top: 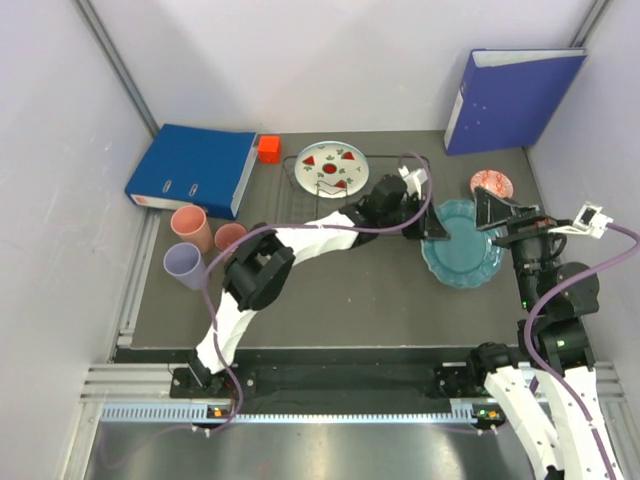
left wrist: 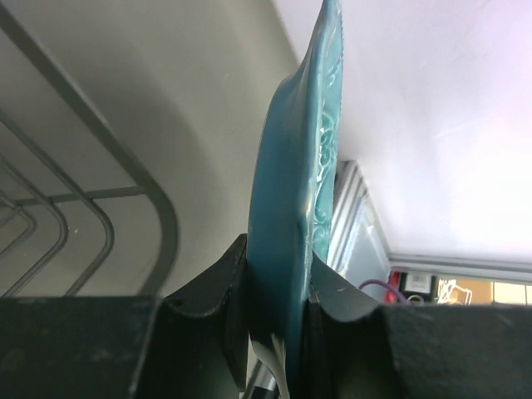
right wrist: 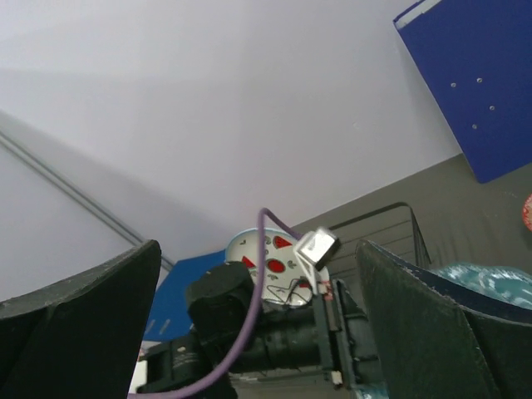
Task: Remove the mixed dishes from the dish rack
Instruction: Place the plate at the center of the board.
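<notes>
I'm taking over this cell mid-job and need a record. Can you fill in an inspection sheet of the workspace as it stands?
Surface: dark grey table mat, no spills seen.
Job's things: white watermelon plate sits in the dish rack. The teal plate is outside it. The pink patterned bowl, two salmon cups and lavender cup are on the mat.
Clutter: red cube; two blue binders, one flat, one upright.
Grippers: left gripper jaws shut on the teal plate's rim; right gripper jaws open, holding nothing.
Cables: purple cable loops over the left arm; another runs along the right arm.
Surroundings: plain pale walls; nothing else seen.
</notes>
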Robot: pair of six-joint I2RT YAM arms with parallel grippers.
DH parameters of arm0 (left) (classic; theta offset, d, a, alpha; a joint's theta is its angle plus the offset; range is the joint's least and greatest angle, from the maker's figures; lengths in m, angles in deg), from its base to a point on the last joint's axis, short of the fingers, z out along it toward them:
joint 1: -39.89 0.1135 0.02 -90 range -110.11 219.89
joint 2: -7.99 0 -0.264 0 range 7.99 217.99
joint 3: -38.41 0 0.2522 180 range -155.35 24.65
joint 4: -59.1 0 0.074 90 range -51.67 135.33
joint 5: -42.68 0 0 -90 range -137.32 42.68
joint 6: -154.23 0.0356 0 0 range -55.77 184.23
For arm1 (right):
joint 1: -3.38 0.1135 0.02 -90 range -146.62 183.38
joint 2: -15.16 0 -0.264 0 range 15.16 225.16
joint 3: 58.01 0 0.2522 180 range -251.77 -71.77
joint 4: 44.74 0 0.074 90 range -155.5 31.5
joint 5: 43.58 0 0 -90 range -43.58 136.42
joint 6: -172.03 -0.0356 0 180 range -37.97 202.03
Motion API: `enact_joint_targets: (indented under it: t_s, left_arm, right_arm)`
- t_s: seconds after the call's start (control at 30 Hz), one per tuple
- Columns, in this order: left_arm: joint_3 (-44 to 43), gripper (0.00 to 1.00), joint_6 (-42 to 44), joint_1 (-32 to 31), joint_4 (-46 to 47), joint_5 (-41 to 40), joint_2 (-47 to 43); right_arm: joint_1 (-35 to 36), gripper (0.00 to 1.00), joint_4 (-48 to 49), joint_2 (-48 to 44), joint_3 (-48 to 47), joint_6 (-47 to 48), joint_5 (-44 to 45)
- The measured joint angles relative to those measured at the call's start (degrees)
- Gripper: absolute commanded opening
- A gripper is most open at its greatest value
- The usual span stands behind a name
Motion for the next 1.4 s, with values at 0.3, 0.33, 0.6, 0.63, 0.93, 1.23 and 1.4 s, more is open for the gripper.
enact_joint_targets:
  t_s: [0.3,0.33,0.6,0.63,0.93,1.23,1.4]
  left_arm:
    - [9.4,0.0,-0.6,4.2,0.4,0.1,-16.2]
    - [10.6,0.0,-0.7,5.1,0.4,0.2,-18.3]
    - [19.5,0.0,-1.4,17.5,-2.3,-1.1,-32.6]
    - [20.2,0.0,-0.9,18.8,-3.5,-1.9,-33.9]
    - [28.1,0.0,5.4,19.5,-13.2,-4.4,-46.3]
    - [34.3,0.0,6.4,22.0,-15.0,-4.2,-54.6]
    - [36.4,0.0,6.1,22.6,-14.6,-3.9,-56.2]
  right_arm:
    - [0.2,1.0,-3.7,2.5,-5.5,1.9,4.3]
    - [0.2,1.0,-3.7,2.8,-5.7,1.9,4.8]
    - [0.2,1.0,-12.1,18.0,-15.1,3.6,10.6]
    - [0.2,1.0,-13.0,21.5,-16.7,4.3,10.9]
    - [-0.3,0.59,-16.3,45.6,-20.2,8.0,9.1]
    - [-0.6,0.65,-16.2,57.5,-22.3,9.7,3.7]
    - [-0.5,0.64,-13.8,59.9,-22.3,10.1,3.0]
